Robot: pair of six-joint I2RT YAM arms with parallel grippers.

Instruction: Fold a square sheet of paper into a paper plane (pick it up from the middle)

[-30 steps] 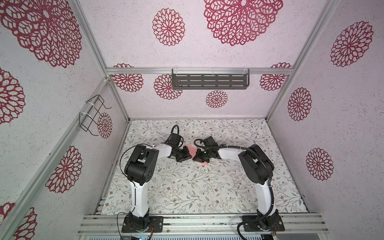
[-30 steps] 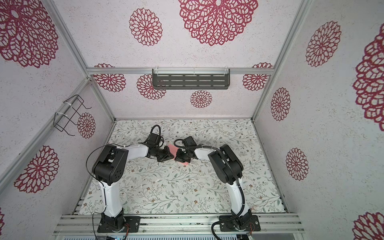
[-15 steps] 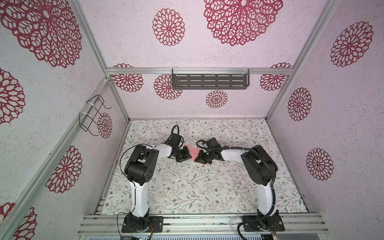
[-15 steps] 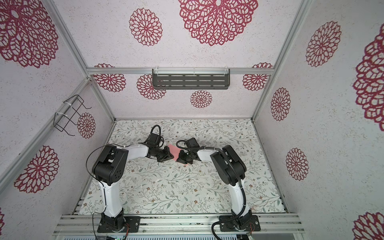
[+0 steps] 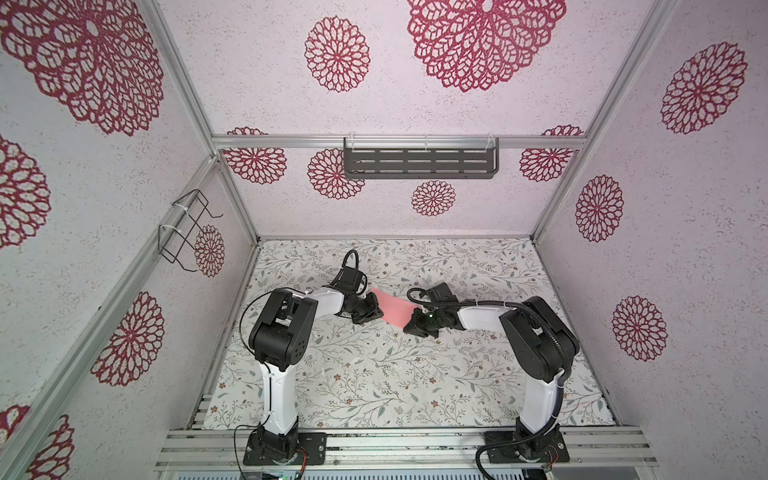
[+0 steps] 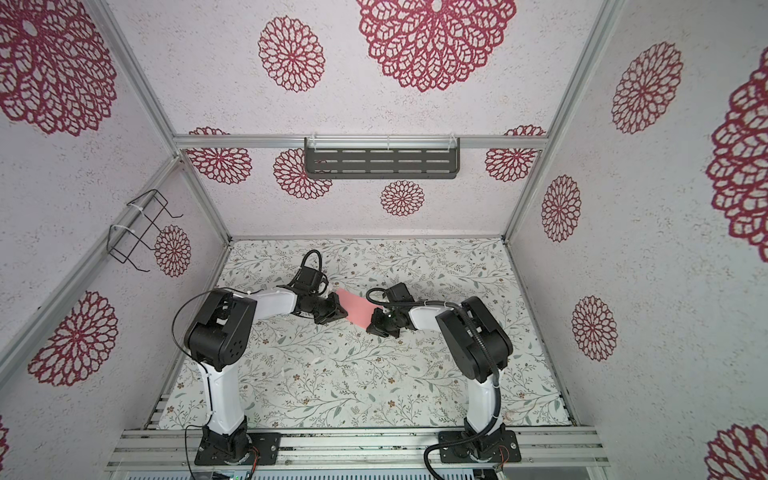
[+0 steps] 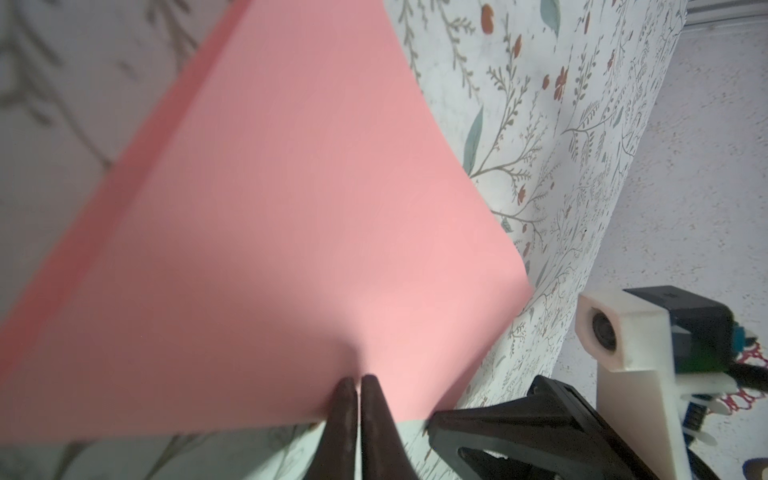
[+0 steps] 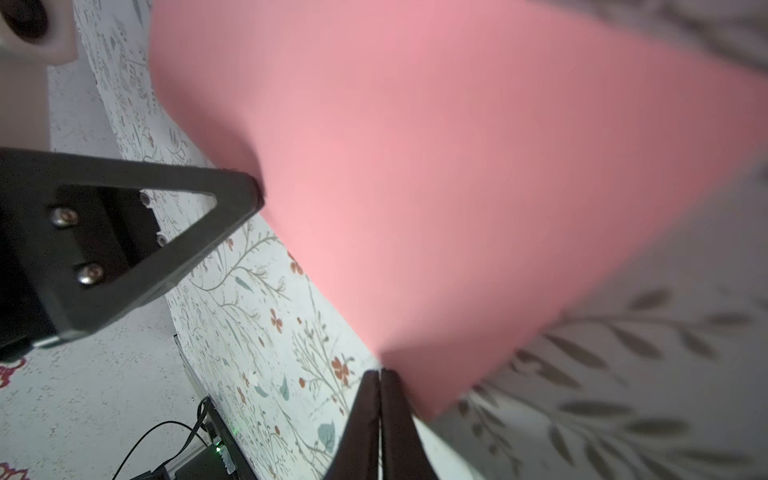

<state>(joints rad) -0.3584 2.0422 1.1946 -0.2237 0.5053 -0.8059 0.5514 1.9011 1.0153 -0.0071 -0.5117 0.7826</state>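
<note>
Rightward goes the right gripper (image 5: 415, 321), which has backed off toward its own side over the last second. The left gripper (image 5: 377, 313) has hardly shifted, so far more of the sheet (image 5: 394, 309) shows between them than when it was a small patch squeezed between the two. I judge that the sheet is being drawn taut, either to open it out or to set a crease. The plane looks far from done, since no pointed nose or wings show. The sheet spans the gap between the grippers over the middle of the table (image 5: 374, 374), toward the back; whether any edge touches the table I cannot tell. In the left wrist view the left jaws are together, pinched on one edge of the sheet. A darker band along the left edge may be a second layer or a flap, and I cannot tell which. In the right wrist view the right jaws are likewise clamped at a corner of the sheet. Counted: one sheet, two arms, two grippers, both gripping; one shelf (image 5: 419, 162) on the back wall; one wire rack (image 5: 187, 230) on the left wall; no finished plane.
</note>
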